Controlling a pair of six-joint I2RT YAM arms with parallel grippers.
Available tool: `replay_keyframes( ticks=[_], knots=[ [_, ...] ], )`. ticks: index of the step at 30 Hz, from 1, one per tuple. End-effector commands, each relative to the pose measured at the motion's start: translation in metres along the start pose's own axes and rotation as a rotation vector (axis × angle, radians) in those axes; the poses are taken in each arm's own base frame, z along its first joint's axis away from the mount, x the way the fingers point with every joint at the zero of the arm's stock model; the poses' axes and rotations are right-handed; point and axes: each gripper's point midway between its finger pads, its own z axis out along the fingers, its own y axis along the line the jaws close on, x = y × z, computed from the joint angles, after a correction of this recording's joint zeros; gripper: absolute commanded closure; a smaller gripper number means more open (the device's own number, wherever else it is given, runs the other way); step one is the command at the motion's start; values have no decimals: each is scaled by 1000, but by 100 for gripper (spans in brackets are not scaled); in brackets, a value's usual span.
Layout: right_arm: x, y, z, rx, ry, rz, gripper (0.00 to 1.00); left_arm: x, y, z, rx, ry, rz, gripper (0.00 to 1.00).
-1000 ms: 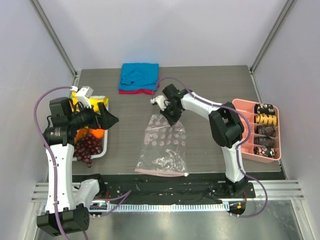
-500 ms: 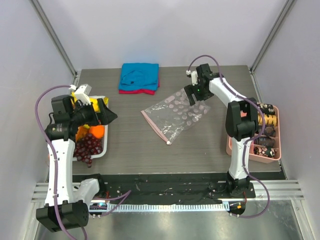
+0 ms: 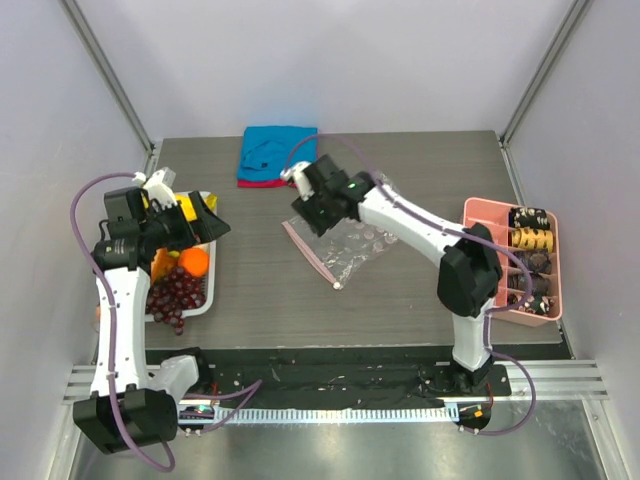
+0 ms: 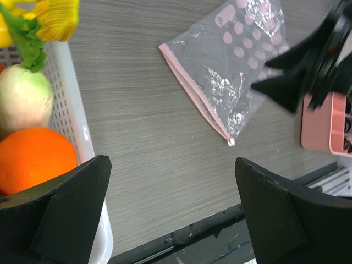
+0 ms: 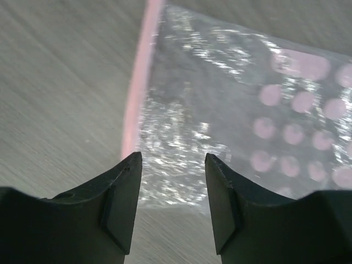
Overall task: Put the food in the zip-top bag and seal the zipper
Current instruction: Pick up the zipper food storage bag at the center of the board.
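Behind zip-top bag [image 3: 360,240]: cloth [image 3: 277,155]; right: tray [image 3: 480,212]; left: food [image 3: 194,261] in basket [image 3: 213,285]. Its zipper [image 3: 310,255] lies diag., facing left. R claw [image 5: 173,159], L claw [image 4: 170,162] both agape.

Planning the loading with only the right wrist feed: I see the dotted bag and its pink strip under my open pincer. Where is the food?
Observer: The food sits in a white basket far to the left in the top view, well apart from the zip-top bag.
Operator: Is the left pincer holding any of it?
Observer: No. The left pincer is open and empty, hanging over the basket's right rim beside the orange.
Operator: How does the zipper lie overall?
Observer: The zipper runs diagonally along the bag's left side, its white end at the nearer tip.
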Motion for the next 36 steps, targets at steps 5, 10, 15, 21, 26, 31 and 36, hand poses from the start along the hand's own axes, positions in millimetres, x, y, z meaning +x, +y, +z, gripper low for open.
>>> replay_keyframes(
  ticks=[5, 10, 15, 21, 26, 31, 36],
  knots=[
    [10, 54, 41, 136, 84, -128, 51, -29, 5, -10, -23, -97, -83, 0],
    [15, 62, 56, 176, 117, -159, 51, -28, 6, -11, -14, -119, -97, 0],
    [29, 68, 73, 184, 160, -184, 52, -29, 7, -11, -13, -121, -101, 0],
    [37, 70, 84, 182, 185, -184, 52, -29, 8, -10, -9, -126, -102, 0],
    [41, 72, 89, 171, 195, -178, 52, -27, 9, -8, -6, -124, -105, 0],
    [41, 79, 92, 142, 201, -170, 44, -27, 10, -8, -3, -131, -107, 0],
    [42, 83, 93, 126, 208, -172, 41, -26, 11, -7, -2, -129, -108, 0]
  ],
)
